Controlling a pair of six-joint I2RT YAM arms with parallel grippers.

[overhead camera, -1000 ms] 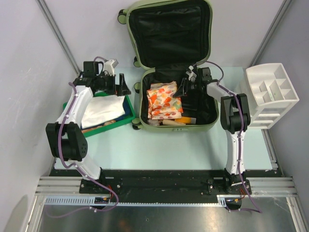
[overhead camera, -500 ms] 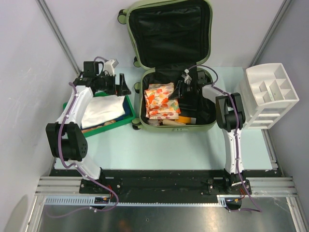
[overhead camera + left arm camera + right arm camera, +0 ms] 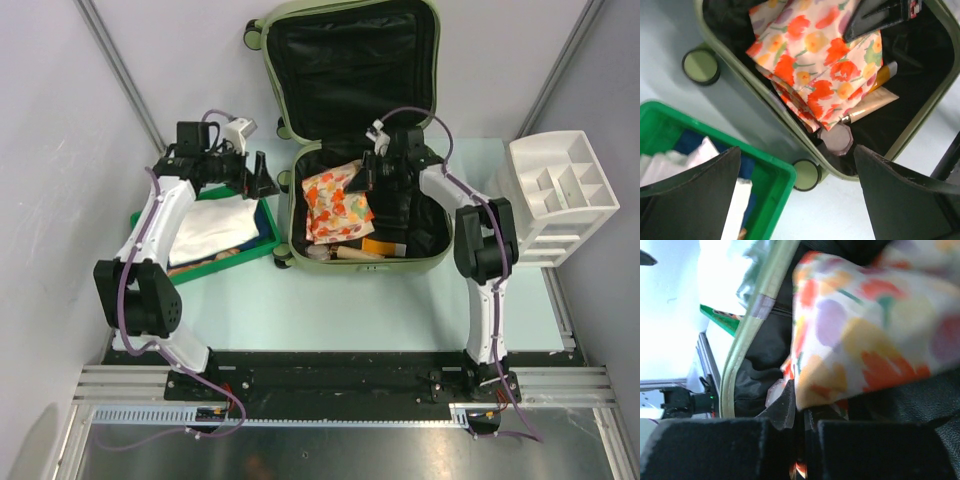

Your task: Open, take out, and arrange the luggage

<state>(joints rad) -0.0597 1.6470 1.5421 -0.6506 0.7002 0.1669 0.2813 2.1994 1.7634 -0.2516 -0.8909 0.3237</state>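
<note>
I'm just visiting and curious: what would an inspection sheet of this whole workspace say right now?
Surface: pale blue-green tabletop, no spills seen.
Job's things: pale olive-green hard-shell suitcase, lid swung open; floral orange-and-white cloth and cream tube inside.
Clutter: flat green plastic tray holding white folded fabric; white compartmented organizer.
Jaws: left jaws open, above the tray's corner beside the suitcase; right jaws shut on the cloth.
Cables: purple cables along both arms.
Surroundings: grey walls.

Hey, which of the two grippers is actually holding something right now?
The right gripper, shut on the flowered cloth inside the luggage. The left gripper hangs wide open by the green tray, holding nothing.
</note>
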